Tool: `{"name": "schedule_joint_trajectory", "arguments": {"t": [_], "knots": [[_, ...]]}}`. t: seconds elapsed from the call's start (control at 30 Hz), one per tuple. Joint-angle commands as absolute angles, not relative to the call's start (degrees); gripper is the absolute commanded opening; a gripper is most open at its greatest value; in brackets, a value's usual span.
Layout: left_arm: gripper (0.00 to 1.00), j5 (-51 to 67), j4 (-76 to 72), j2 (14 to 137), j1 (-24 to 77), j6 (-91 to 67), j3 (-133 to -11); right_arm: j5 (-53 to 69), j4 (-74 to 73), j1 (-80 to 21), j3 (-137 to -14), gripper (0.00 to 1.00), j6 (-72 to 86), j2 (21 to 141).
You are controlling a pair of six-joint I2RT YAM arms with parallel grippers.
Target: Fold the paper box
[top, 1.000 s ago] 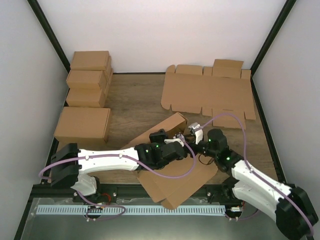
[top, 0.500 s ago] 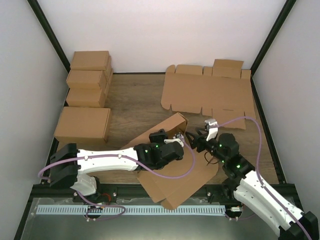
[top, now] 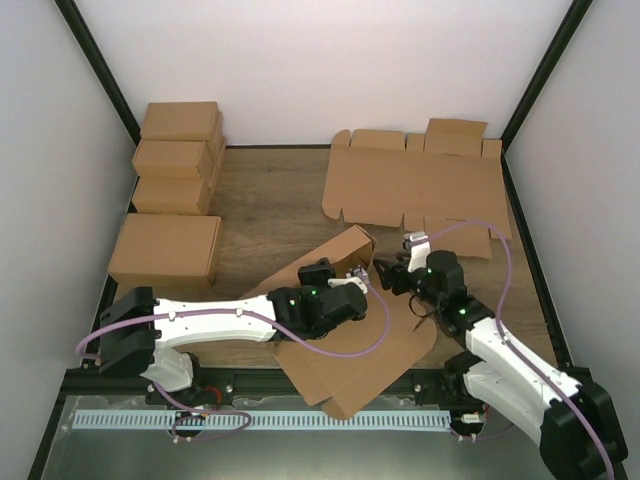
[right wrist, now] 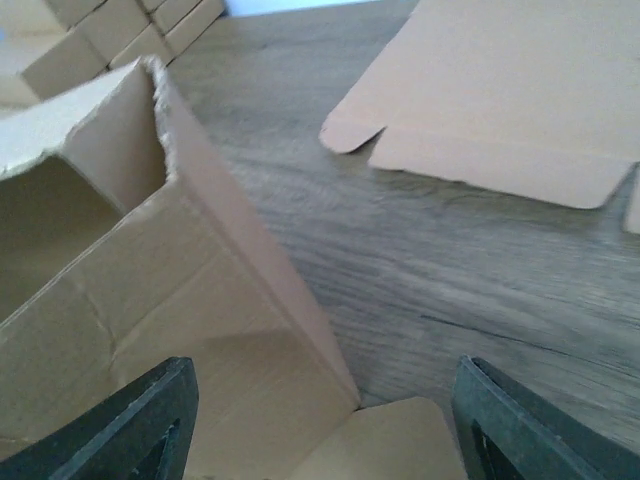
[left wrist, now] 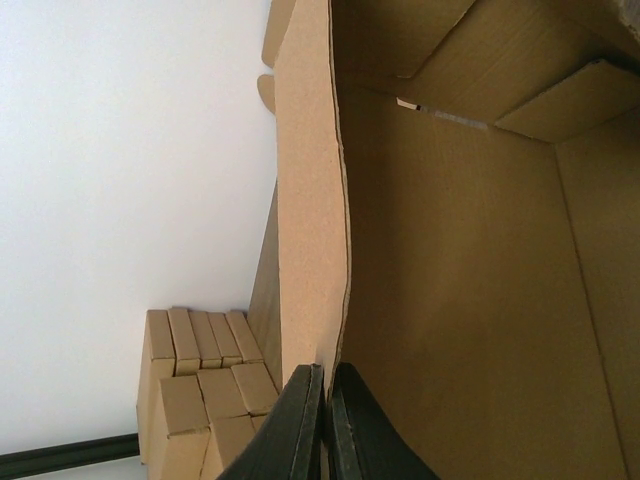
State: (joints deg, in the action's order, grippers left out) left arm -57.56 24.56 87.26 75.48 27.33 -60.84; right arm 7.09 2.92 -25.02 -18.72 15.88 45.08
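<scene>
Our left gripper is clamped tight on a raised side wall of the paper box, which sits near the front, between the two arms; we judge it partly formed, with walls standing at the far end, the lid panel lying flat, and tucking and closing left to do; our right gripper hovers with jaws wide apart beside the box's upright corner, holding nothing.

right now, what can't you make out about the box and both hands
- Top view: where the left hand grips the paper box, hidden under its own wrist.
- Left wrist view: the box runs off the top and right edges.
- Right wrist view: the box is cut by the left edge, beside the open right hand.
</scene>
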Motion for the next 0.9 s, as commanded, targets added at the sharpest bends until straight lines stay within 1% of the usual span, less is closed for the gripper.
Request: {"name": "schedule_joint_trajectory", "arguments": {"t": [0.0,0.17,0.47,0.7,0.87], "knots": [[0.04,-55.3,25.9,87.6,76.1,27.4,-60.3,15.1,8.4,-24.9,-22.8,0.73,8.8,50.0],[0.04,-55.2,26.1,87.8,76.3,27.3,-60.3,21.8,12.8,-24.9,-23.0,0.73,3.9,55.2],[0.04,-54.5,26.4,88.4,77.0,27.0,-60.3,22.3,23.7,-24.9,-22.6,0.72,2.8,63.5],[0.04,-54.0,27.2,89.5,77.4,26.3,-60.4,24.9,34.0,-25.0,-19.8,0.68,2.8,66.2],[0.04,-53.2,28.1,89.8,77.5,25.0,-61.1,23.4,37.9,-26.0,-18.3,0.61,2.3,68.2]]}}
